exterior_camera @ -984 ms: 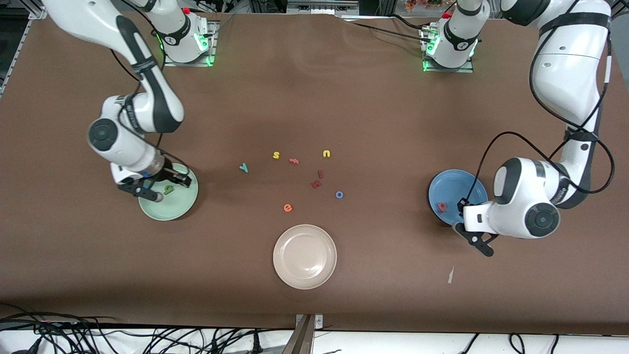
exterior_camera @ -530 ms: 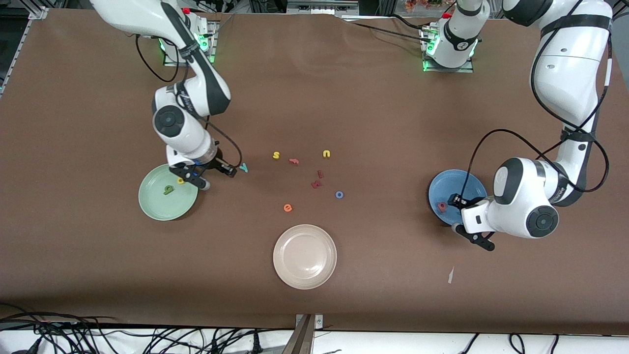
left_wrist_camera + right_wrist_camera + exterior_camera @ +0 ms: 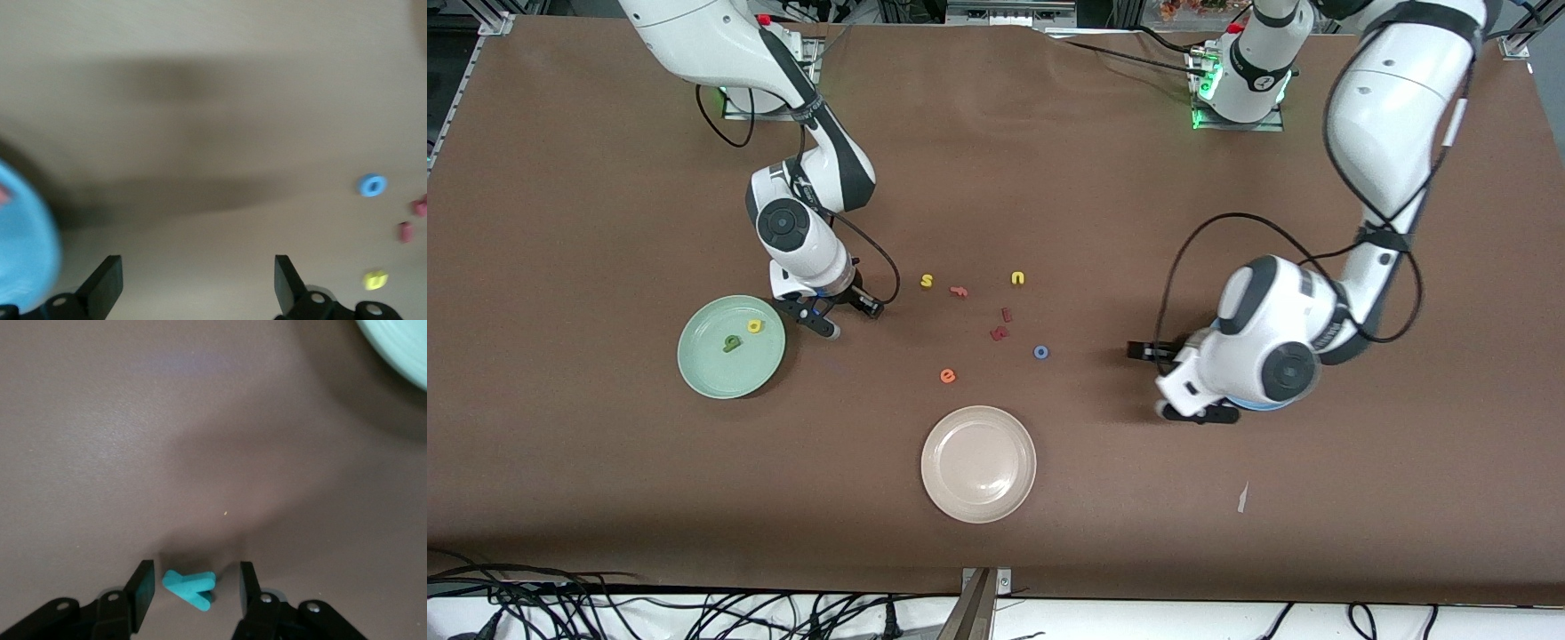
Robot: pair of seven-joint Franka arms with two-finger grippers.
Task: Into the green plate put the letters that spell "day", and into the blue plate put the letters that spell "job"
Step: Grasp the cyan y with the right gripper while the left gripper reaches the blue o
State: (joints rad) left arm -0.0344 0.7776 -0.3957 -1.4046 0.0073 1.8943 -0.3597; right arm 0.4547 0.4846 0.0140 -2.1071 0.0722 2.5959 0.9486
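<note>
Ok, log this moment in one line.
right gripper: open, straddling teal y | left gripper: open, empty | green plate: d, a

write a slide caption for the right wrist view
Right gripper with open black fingers straddling the small teal foam y on the brown table, pale mint-green plate at the edge.

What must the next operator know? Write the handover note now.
Right gripper: open, low over the table, fingers either side of the y, not yet gripping.
Left gripper: open, empty, over bare table between the blue plate and the o.
Done: d and a lie in the green plate; b lies in the blue plate.
Left: y into the green plate, o into the blue plate. The j is not in sight; the left arm covers most of the blue plate, so check there.
</note>
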